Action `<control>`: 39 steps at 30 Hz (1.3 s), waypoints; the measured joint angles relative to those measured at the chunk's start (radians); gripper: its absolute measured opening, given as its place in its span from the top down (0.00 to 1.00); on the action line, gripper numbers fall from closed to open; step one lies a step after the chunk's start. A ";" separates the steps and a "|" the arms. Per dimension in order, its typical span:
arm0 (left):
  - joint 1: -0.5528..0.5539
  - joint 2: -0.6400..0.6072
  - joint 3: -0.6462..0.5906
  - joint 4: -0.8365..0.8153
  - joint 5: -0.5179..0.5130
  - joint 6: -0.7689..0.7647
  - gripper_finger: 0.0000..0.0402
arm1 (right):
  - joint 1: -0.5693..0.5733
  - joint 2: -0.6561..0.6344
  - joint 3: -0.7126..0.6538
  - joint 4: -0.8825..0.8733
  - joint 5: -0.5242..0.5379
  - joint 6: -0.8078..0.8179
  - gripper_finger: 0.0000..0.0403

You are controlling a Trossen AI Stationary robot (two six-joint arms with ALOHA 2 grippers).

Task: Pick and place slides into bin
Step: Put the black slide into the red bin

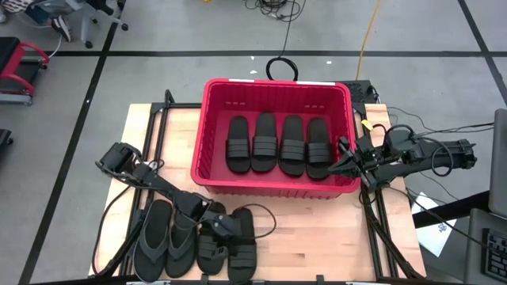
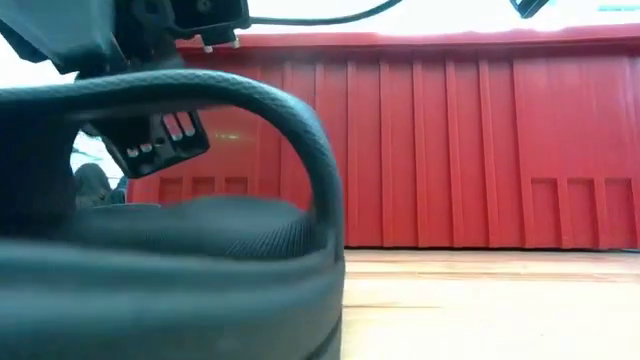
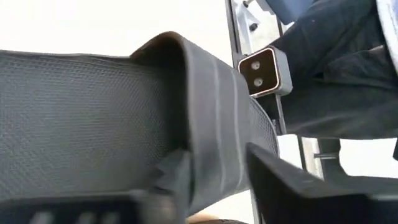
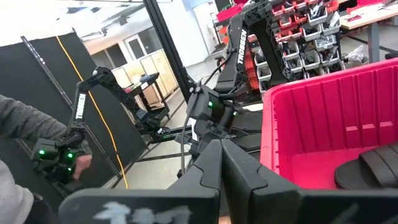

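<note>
You've open table (image 1: 317, 237) right of the slides (image 1: 238, 245); bin (image 1: 273, 186) wall blocks ahead, right gripper (image 1: 347, 161) hangs at its right rim.

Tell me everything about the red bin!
The bin is a big red plastic tub, rectangular, with ribbed, tapered walls, a rolled rim and small slots near the top. It sits upright at the table's far middle. Four black slides lie side by side inside. The right end effector hovers beside its right wall.
</note>
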 joint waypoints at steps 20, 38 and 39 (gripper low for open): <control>0.020 -0.010 0.467 -0.571 0.126 0.258 0.99 | 0.000 0.000 0.000 -0.001 0.000 -0.012 1.00; 0.310 -0.012 1.262 -1.184 -0.274 0.473 1.00 | 0.000 0.022 0.000 0.015 0.038 -0.084 1.00; 0.334 -0.012 1.275 -1.183 -0.282 0.486 1.00 | 0.000 0.029 0.000 0.015 0.050 -0.091 1.00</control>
